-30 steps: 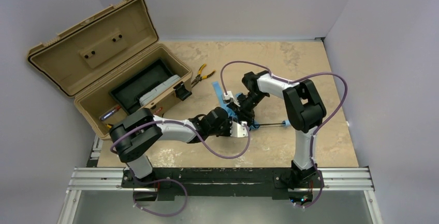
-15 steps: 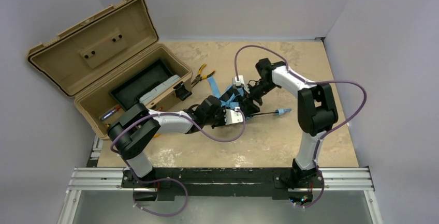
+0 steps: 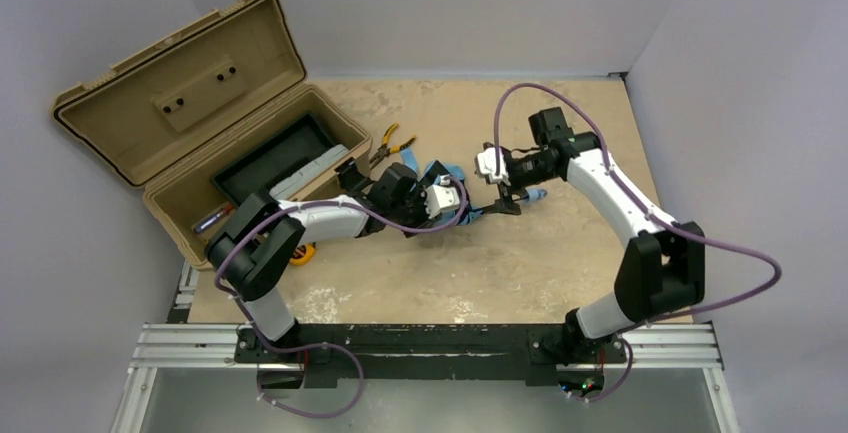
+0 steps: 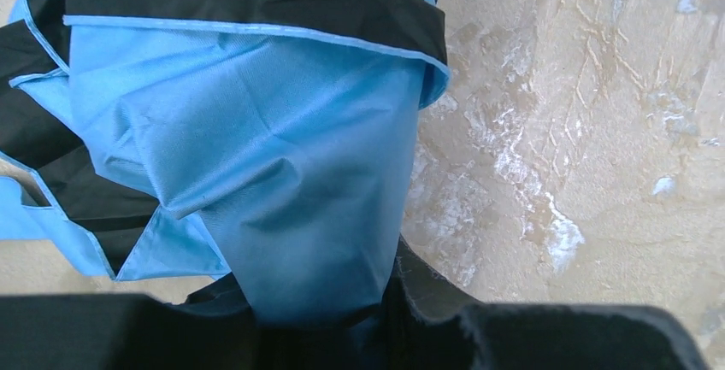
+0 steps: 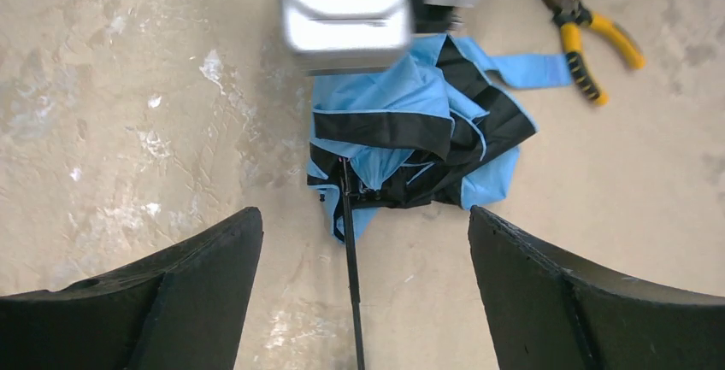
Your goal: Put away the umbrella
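The umbrella (image 3: 447, 173) is a crumpled sky-blue and black bundle on the table, right of the toolbox (image 3: 200, 208). Its thin black shaft (image 3: 487, 212) points right, ending in a small blue handle (image 3: 538, 194). My left gripper (image 3: 450, 193) is shut on the fabric; the left wrist view shows the umbrella (image 4: 256, 156) pinched in my left gripper (image 4: 333, 314). My right gripper (image 3: 505, 198) hovers open over the shaft. In the right wrist view, my right gripper (image 5: 363, 216) straddles the shaft (image 5: 352, 284) without touching it, with the umbrella (image 5: 419, 131) ahead.
The tan toolbox stands open at the left, lid (image 3: 180, 83) leaning back, a black tray (image 3: 270, 163) inside. Yellow-handled pliers (image 3: 390, 143) lie between toolbox and umbrella, and the pliers (image 5: 581, 37) also show at upper right. A yellow item (image 3: 300, 253) sits under my left arm.
My right gripper has let go of the umbrella, opened wide and lifted away. My left gripper has pulled the bundle a little across the table, toward the toolbox.
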You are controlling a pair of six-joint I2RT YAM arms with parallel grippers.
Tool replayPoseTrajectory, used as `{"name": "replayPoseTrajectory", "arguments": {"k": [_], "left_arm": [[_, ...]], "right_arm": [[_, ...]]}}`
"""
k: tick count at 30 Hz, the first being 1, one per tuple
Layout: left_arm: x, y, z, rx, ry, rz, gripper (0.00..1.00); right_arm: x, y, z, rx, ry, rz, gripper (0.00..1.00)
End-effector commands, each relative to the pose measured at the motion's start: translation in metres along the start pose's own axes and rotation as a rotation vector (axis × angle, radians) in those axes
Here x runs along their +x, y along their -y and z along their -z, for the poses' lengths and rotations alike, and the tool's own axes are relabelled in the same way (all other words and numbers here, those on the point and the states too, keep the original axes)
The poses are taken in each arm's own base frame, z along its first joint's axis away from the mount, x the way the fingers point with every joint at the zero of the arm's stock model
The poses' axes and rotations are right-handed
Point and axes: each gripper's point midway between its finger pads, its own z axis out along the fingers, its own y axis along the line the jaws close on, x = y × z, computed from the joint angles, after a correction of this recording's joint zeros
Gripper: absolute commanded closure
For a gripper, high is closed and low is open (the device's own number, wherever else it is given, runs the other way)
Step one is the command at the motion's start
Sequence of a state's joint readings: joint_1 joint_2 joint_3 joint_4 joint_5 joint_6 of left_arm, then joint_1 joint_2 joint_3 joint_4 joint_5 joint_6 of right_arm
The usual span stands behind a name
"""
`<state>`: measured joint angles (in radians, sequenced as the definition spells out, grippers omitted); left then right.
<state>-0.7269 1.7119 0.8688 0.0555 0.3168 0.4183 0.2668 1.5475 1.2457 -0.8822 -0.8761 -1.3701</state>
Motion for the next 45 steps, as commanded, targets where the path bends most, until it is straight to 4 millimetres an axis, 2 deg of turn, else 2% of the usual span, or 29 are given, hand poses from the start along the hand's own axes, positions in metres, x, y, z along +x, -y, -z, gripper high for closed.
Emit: {"name": "replayPoseTrajectory", "arguments": {"k": [1,6,10,15,25,32,36,38,43,45], "left_arm": [[0.048,0.03,0.003,0.137,-0.147,0.243,1.0],[0.045,0.028,0.0,0.196,-0.116,0.391,1.0],[0.046,0.027,-0.001,0.251,-0.129,0.481,1.0],[0.051,0.032,-0.003,0.309,-0.169,0.576,1.0],[0.056,0.034,-0.007,0.346,-0.206,0.626,1.0],[0.054,0.036,-0.008,0.371,-0.204,0.624,1.0],[0.05,0.036,-0.008,0.393,-0.195,0.624,1.0],[0.044,0.036,-0.008,0.41,-0.183,0.625,1.0],[0.028,0.03,-0.008,0.417,-0.143,0.631,1.0],[0.017,0.024,-0.006,0.4,-0.112,0.633,0.88]], "right_arm": [[-0.014,0.001,0.0,0.055,0.088,0.298,0.12],[-0.012,0.0,-0.01,0.077,0.095,0.423,0.03],[-0.012,0.005,-0.031,0.118,-0.002,0.527,0.02],[-0.02,0.011,-0.054,0.185,-0.04,0.627,0.02],[0.01,0.017,-0.093,0.193,-0.151,0.687,0.03],[0.029,0.023,-0.108,0.192,-0.207,0.694,0.05],[0.045,0.02,-0.121,0.149,-0.262,0.692,0.13],[0.052,0.017,-0.128,0.123,-0.292,0.686,0.22],[0.072,0.004,-0.14,0.023,-0.366,0.586,0.64],[0.077,-0.005,-0.139,-0.013,-0.376,0.556,0.73]]}}
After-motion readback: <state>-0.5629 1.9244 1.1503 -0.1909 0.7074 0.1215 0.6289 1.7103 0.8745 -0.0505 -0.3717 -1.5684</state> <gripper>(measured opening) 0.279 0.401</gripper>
